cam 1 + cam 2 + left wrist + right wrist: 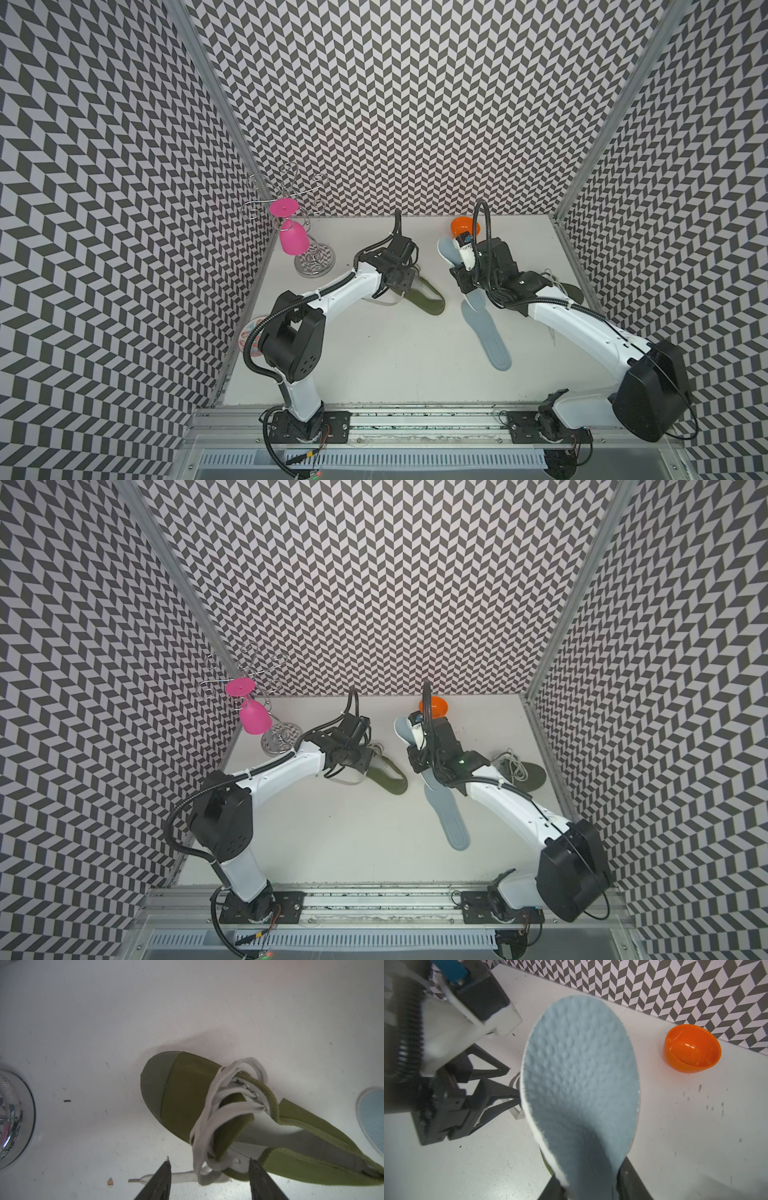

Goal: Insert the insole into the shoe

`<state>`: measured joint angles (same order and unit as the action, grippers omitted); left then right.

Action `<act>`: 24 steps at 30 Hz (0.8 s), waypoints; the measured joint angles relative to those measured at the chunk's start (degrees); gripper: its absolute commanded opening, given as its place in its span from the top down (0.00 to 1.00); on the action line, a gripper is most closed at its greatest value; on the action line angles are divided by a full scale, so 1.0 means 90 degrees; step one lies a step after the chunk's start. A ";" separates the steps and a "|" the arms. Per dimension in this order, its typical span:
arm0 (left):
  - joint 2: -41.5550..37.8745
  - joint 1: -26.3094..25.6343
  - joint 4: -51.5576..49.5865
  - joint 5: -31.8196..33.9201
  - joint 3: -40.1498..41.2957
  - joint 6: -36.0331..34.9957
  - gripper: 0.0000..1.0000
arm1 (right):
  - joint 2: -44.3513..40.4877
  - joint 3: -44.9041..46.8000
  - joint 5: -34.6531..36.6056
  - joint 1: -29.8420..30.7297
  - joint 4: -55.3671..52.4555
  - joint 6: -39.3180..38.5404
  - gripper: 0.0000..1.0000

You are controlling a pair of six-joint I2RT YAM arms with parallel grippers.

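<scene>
Chevron-patterned walls (395, 104) close in a white table (374, 365). The green shoe (187, 1095) lies on its sole left of the table's middle, under the left arm's wrist in both top views (428, 301).

In the left wrist view the shoe lies just ahead of the left gripper (209, 1164), toe pointing to the left. The jaws stand well apart and clamp nothing. A loose white lace (182, 1177) and the shoe's eyelet flap lie in the gap between them. One fingertip (254, 1167) is right at the shoe's collar; I cannot tell whether it touches.

The right gripper (591, 1188) is clenched on the blue-grey insole (579, 1074), its fingers pinching the narrow middle. The dimpled forepart sticks out past the jaws, clear of the table. In a top view the insole (445, 250) hangs to the right of the shoe, apart from it and near the orange bowl (464, 225).

A second insole (488, 336) lies flat on the table nearer the front. A second shoe (530, 775) sits behind the right arm by the right wall. A pink glass (293, 241) hangs upside down on a wire rack (286, 195) in the back left corner.

A small label (464, 249) on the right wrist is too small to read.
</scene>
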<state>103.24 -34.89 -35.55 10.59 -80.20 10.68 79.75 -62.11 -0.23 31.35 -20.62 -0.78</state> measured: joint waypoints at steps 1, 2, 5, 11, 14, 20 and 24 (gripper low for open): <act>0.0102 0.0000 -0.0046 0.0063 -0.0104 -0.0049 0.40 | 0.0017 0.0000 -0.0039 0.0000 -0.0022 0.0002 0.64; 0.0180 0.0005 -0.0070 0.0104 -0.0180 -0.0075 0.40 | 0.0039 0.0000 -0.0085 0.0000 -0.0046 0.0005 0.64; 0.0437 0.0005 -0.0107 0.0199 -0.0406 -0.0187 0.43 | 0.0126 -0.0010 -0.0192 0.0000 -0.0148 0.0019 0.64; 0.0760 0.0005 -0.0260 0.0165 -0.0729 -0.0474 0.55 | 0.0194 -0.0085 -0.0396 0.0002 -0.0471 0.0095 0.64; 0.0855 0.0034 -0.0270 -0.0007 -0.0833 -0.0605 0.66 | 0.0238 -0.0270 -0.0605 0.0002 -0.0843 0.0257 0.64; 0.0867 0.0214 -0.0202 -0.0721 -0.0865 -0.0765 0.92 | 0.0236 -0.0253 -0.1001 0.0002 -0.1251 0.0457 0.64; 0.0823 0.0345 -0.0078 -0.1273 -0.0809 -0.0940 0.98 | 0.0270 -0.0223 -0.1251 0.0061 -0.1528 0.0498 0.64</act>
<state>110.65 -31.79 -36.25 -0.86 -87.48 2.22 82.17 -64.12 -11.49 31.90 -34.37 3.70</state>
